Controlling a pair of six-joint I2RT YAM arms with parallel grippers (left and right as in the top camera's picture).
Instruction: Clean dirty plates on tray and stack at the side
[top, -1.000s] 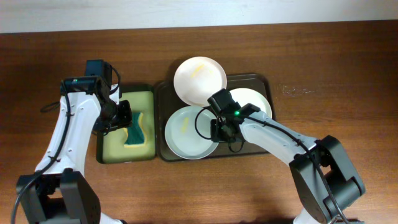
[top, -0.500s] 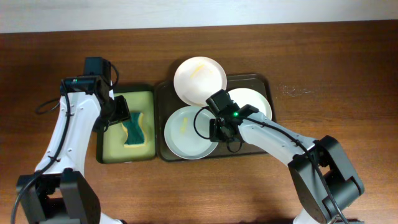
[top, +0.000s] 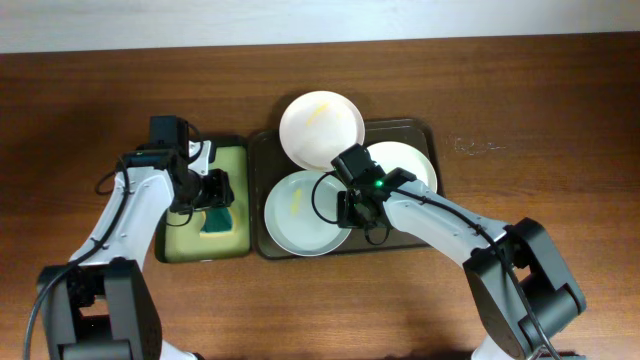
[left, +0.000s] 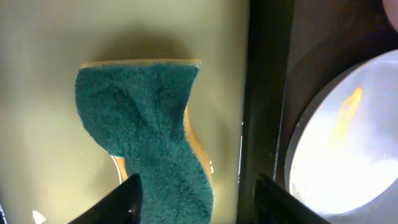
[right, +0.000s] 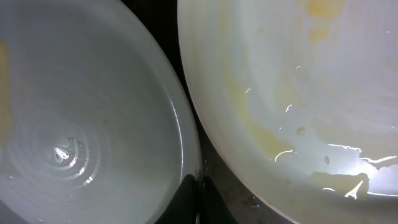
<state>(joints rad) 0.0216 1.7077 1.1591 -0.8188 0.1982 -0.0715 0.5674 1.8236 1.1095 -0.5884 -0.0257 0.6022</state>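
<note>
Three white plates lie on the dark brown tray (top: 425, 132): a rear plate (top: 321, 128) with a yellow smear, overhanging the tray's back rim, a right plate (top: 408, 163) and a front-left plate (top: 295, 212). My right gripper (top: 352, 207) is shut on the front-left plate's right rim; the right wrist view shows its fingers (right: 198, 200) pinched on that plate (right: 81, 124), beside the smeared right plate (right: 292, 93). My left gripper (top: 214, 190) is open over a green and yellow sponge (top: 215, 224); its fingers (left: 205, 202) straddle the sponge (left: 149, 143).
The sponge lies in a smaller dark tray with a wet pale yellow-green inside (top: 180, 235), directly left of the brown tray. Its dark rim (left: 267, 93) separates it from the front-left plate (left: 348, 149). Bare wooden table (top: 540, 150) lies to the right.
My left gripper has moved right and down over the sponge, fingers now on either side of it. The right arm and the plates have not moved.
</note>
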